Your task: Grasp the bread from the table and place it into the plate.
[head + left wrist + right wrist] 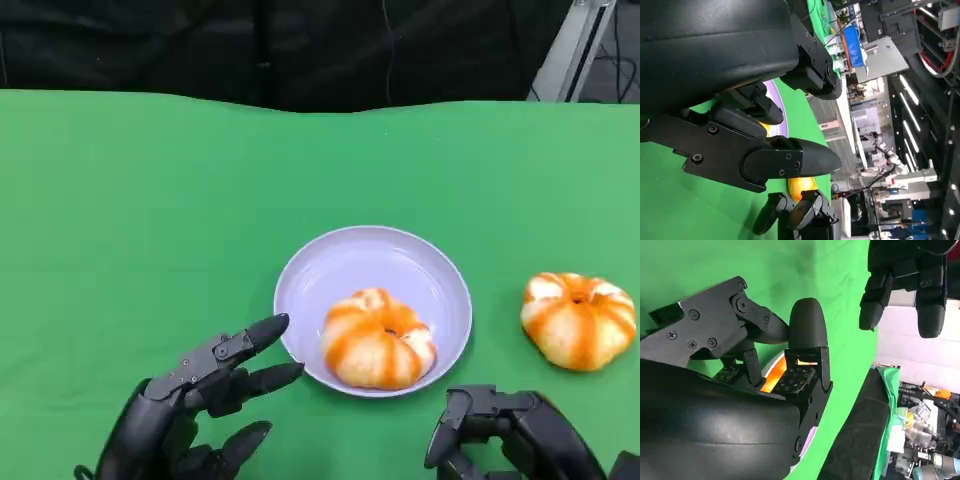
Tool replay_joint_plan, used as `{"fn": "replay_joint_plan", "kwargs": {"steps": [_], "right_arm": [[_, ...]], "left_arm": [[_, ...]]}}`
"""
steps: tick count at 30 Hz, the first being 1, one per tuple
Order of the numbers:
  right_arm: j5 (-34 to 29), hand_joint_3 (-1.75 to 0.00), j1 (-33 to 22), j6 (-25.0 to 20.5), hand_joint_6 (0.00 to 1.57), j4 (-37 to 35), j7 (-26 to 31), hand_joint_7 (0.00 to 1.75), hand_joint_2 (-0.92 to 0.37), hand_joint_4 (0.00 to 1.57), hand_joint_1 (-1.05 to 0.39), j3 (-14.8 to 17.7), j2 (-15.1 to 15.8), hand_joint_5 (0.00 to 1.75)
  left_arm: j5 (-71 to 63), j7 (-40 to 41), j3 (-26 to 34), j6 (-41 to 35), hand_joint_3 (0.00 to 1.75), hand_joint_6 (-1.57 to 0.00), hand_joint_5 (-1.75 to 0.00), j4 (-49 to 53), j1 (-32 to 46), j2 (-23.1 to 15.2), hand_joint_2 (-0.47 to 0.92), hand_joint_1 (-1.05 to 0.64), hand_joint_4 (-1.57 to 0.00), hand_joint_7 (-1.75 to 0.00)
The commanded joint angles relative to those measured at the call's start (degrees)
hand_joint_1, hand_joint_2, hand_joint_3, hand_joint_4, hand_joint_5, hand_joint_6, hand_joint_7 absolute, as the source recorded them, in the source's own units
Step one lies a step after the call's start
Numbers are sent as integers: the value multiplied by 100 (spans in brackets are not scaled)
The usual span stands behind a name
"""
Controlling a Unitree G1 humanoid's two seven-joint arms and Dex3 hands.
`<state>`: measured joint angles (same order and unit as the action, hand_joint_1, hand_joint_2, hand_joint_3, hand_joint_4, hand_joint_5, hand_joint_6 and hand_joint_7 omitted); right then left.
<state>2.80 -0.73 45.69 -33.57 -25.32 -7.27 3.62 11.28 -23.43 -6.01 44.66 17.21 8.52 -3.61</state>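
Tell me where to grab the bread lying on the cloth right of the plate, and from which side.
Take the bread on the cloth across its rounded sides, coming down from above with the right hand, which is nearer. It is a low, domed, ridged bun lying flat, well apart from the plate, so probably nothing crowds the fingers.

We are looking at a robotics lab or test hall; a green cloth [150,200] is covering the table. Ceiling strip lights [910,132] are glowing over equipment racks [890,20]; cluttered benches [920,415] are standing behind.
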Motion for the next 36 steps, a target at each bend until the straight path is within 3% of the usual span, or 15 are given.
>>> {"fn": "replay_joint_plan", "kwargs": {"steps": [1, 6, 7, 9, 11, 18, 19, 20, 22, 27, 31, 33, 34, 35, 36], "right_arm": [[87, -96, -21, 30, 88, -35, -20, 117, -62, 85, -9, 58, 70, 144], [92, -96, -21, 31, 88, -36, -20, 117, -62, 85, -9, 54, 73, 144], [71, -96, -45, 40, 87, 6, -2, 117, -62, 85, -9, 51, 81, 144], [44, -96, -76, 51, 87, 58, 22, 117, -63, 85, -10, 47, 91, 144], [38, -96, -83, 52, 87, 72, 28, 117, -63, 85, -10, 46, 94, 144], [47, -96, -79, 59, 87, 58, 21, 116, -63, 85, -10, 49, 98, 144], [54, -96, -74, 68, 87, 43, 14, 117, -62, 85, -11, 53, 100, 144], [50, -97, -76, 59, 87, 45, 15, 117, -62, 85, -11, 54, 105, 144], [42, -99, -81, 44, 87, 55, 21, 117, -60, 85, -11, 52, 110, 144], [40, -99, -97, 2, 87, 97, 28, 116, -60, 85, -11, 48, 117, 143], [48, -99, -119, -22, 88, 131, 32, 116, -60, 86, -10, 48, 119, 143], [65, -99, -121, -21, 88, 128, 22, 116, -61, 86, -9, 47, 115, 143], [70, -99, -123, -19, 88, 128, 16, 116, -61, 86, -9, 47, 119, 143], [71, -99, -125, -18, 88, 129, 12, 117, -61, 85, -10, 46, 122, 143], [72, -99, -126, -18, 88, 130, 10, 117, -61, 85, -10, 46, 124, 143]], "left_arm": [[42, -57, 74, 73, 41, -52, -2, 38, 17, -31, 92, -67, -78, -1], [40, -74, 88, 71, 41, -52, -1, 38, 17, -20, 92, -67, -78, -1], [-44, -12, 109, 66, 40, -59, -2, 287, -69, 24, 92, -54, -81, -3], [-153, 59, 145, 87, 38, -82, -3, 632, -191, 86, 92, -12, -91, -6], [-191, 54, 182, 144, 37, -89, -3, 769, -243, 121, 92, 0, -94, -7], [-254, 1, 239, 250, 37, -92, -3, 1001, -376, 150, 92, 3, -95, -5], [-277, -16, 243, 280, 51, -108, -3, 1108, -449, 141, 85, 2, -104, -6], [-286, -27, 247, 298, 70, -115, -2, 1190, -500, 137, 75, 1, -108, -3], [-285, -34, 256, 333, 89, -122, -1, 1275, -542, 138, 65, 0, -112, -1], [-222, -107, 257, 449, 94, -124, -2, 1392, -596, 141, 63, 0, -115, -1], [-184, -149, 245, 455, 102, -137, -11, 1439, -608, 146, 58, -2, -134, -4], [-184, -148, 248, 439, 102, -142, -26, 1443, -605, 150, 58, -3, -134, -7], [-195, -129, 247, 421, 101, -143, -46, 1431, -591, 169, 58, -3, -124, -7], [-203, -115, 247, 410, 95, -143, -89, 1423, -582, 184, 61, -4, -108, -15], [-208, -107, 247, 403, 92, -137, -108, 1417, -576, 194, 63, -4, -101, -31]]}}
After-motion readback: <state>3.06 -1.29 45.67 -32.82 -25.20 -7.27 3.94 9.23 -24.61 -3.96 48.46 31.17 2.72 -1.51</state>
